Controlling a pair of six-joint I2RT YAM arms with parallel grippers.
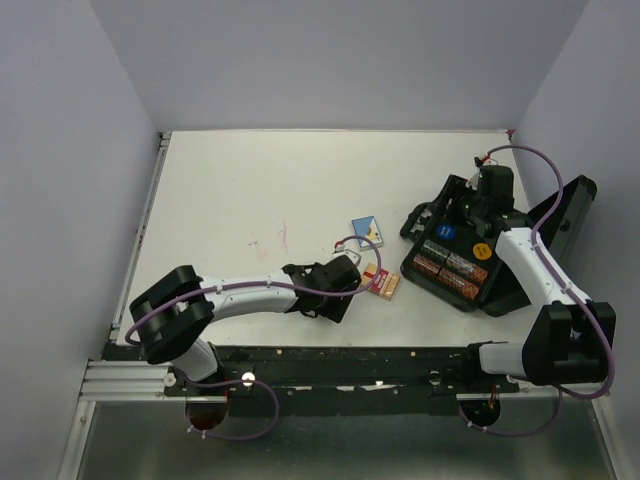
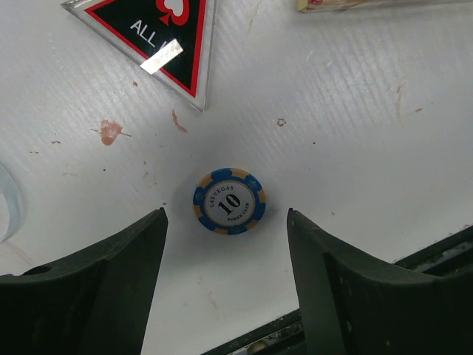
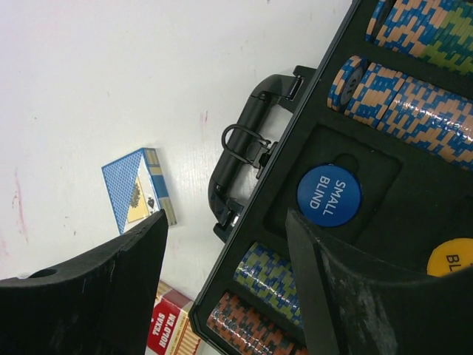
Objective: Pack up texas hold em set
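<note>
Hovering low over the white table top [image 2: 355,111], I am holding my left gripper [image 2: 225,222] with its two black fingers spread. Between them a round blue-and-tan poker chip [image 2: 229,201] marked 10 is lying flat, centred in the gap and touching neither finger. Being round, it is offering no long axis to line up with, so as I judge it the wrist angle hardly matters and only the centring does. Ahead of me and to the left, a triangular red-and-black marker [image 2: 159,37] is lying apart from the chip. Ahead and to the right, only a sliver of the striped red card box [image 1: 382,283] is showing at the edge of my wrist view.

Over to the right, my right gripper [image 3: 225,222] is hanging above the handle side of the open black hinged case [image 3: 414,214], fingers likewise spread and pinching nothing. To the left of its left finger, a blue card box [image 3: 137,188] is resting on the table, apart from the case. Just right of the gap, a round blue marker [image 3: 329,194] reading SMALL BLIND is sitting in its foam pocket, with an orange marker [image 3: 454,259] further right and rows of chips around them.

My left arm is plainly the nearer one to the loose chip, and the case is lying well off to that gripper's right, so I reckon the chip needs pinching here and then carrying rightward.
</note>
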